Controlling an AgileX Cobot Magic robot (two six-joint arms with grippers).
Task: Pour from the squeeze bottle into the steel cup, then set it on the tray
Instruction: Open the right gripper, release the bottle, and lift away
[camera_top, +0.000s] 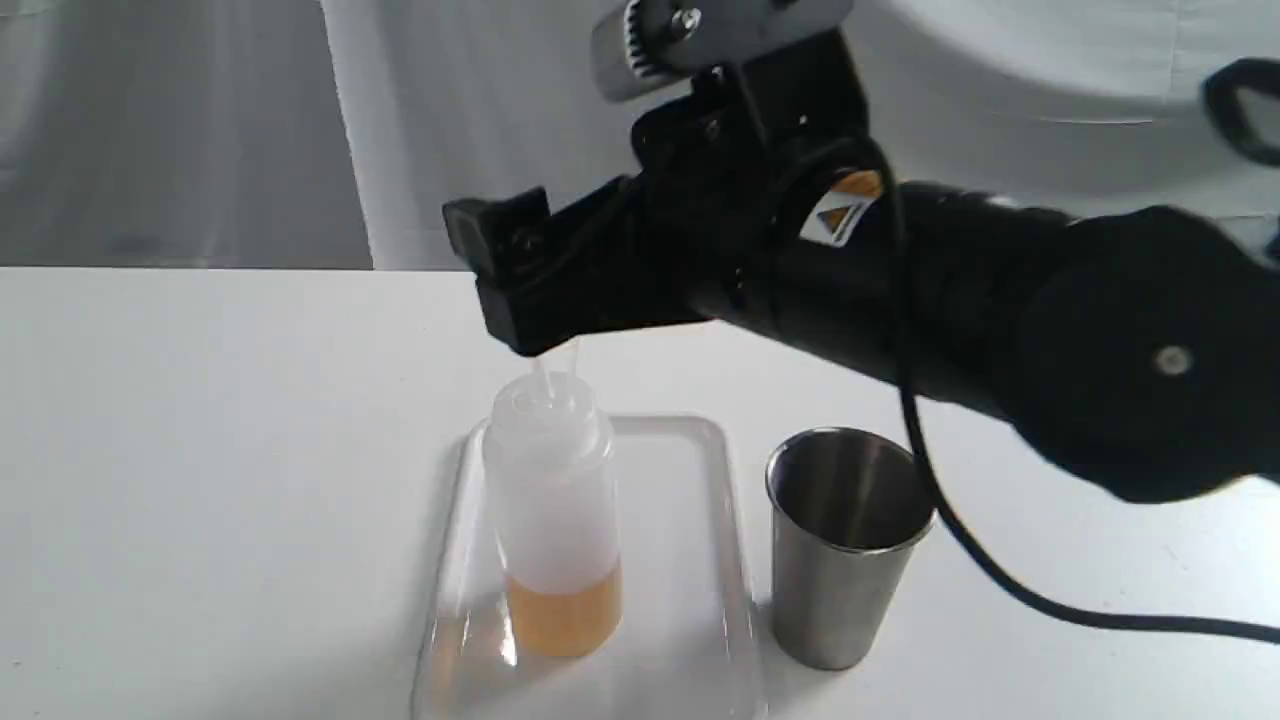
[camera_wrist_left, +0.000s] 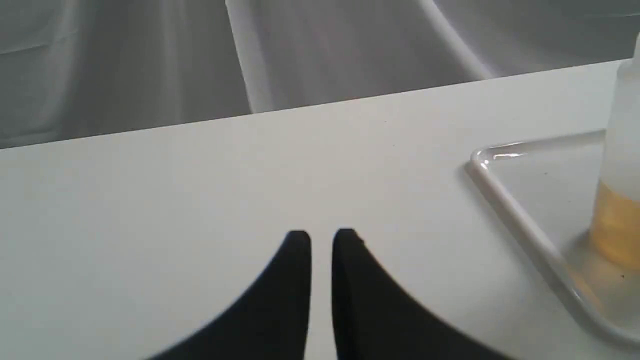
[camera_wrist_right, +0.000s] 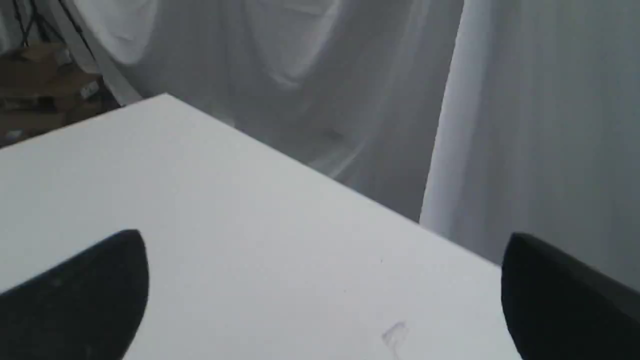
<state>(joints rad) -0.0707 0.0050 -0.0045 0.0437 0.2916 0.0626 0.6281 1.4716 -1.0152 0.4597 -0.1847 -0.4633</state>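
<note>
Bare table (camera_wrist_right: 250, 225) is stretching open ahead of the right gripper (camera_wrist_right: 322, 242), nothing standing between its wide-spread jaws. Below it the squeeze bottle (camera_top: 553, 500) is rising upright from the tray (camera_top: 690, 520), the steel cup (camera_top: 845, 545) crowding just beside the tray's edge.

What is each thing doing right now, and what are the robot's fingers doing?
Clear rectangular plastic tray: flat on the white table.
Translucent plastic squeeze bottle: upright on the tray, amber liquid low inside.
Tapered steel cup: upright on the table, beside the tray.
Right gripper: fingers wide open, empty.
Left gripper: fingers almost together, empty.
</note>
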